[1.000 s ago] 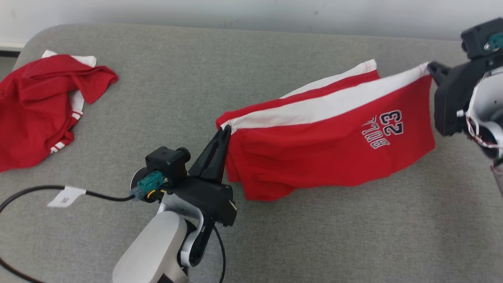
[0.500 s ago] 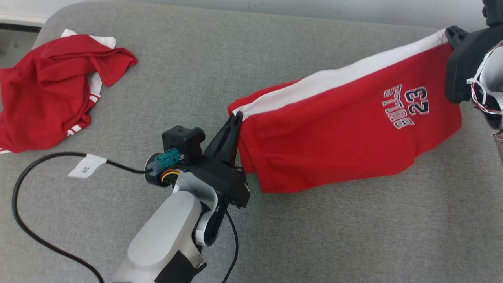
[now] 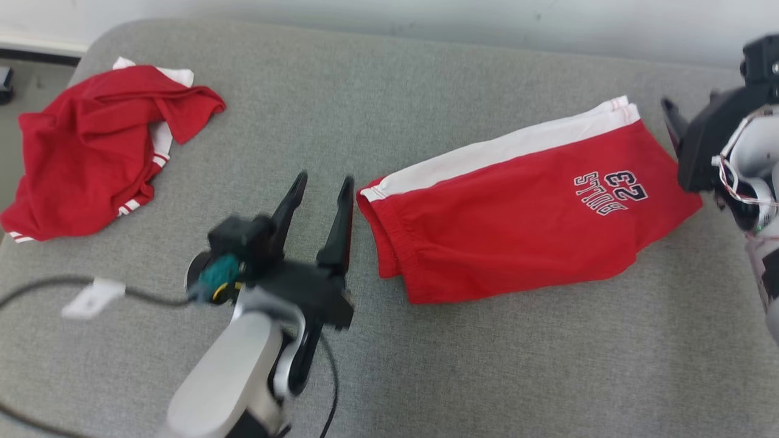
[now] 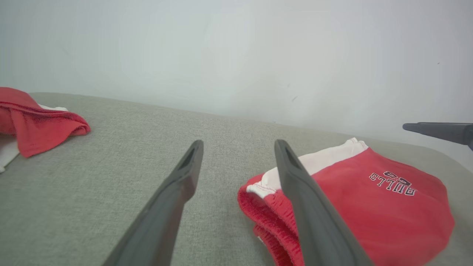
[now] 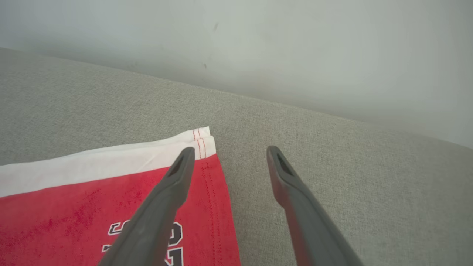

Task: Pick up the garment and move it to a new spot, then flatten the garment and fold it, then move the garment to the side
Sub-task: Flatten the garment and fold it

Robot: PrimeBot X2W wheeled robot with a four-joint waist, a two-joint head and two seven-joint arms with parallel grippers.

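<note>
Red shorts (image 3: 517, 237) are lying folded between both grippers. Left gripper (image 3: 322, 181) is sitting spread wide, waistband just beside its right finger. Right gripper (image 5: 230, 150) is also spread, one finger hiding part of the hem; head view is cutting it off.

The grey fabric surface (image 3: 365, 91), rounded at its far corners, carries folded red shorts (image 3: 517, 225) with a white side stripe and "BULLS 23" lettering lying flat toward 3 o'clock, and, well apart toward 10 o'clock near the corner, a crumpled red garment (image 3: 91, 152) with white trim.
</note>
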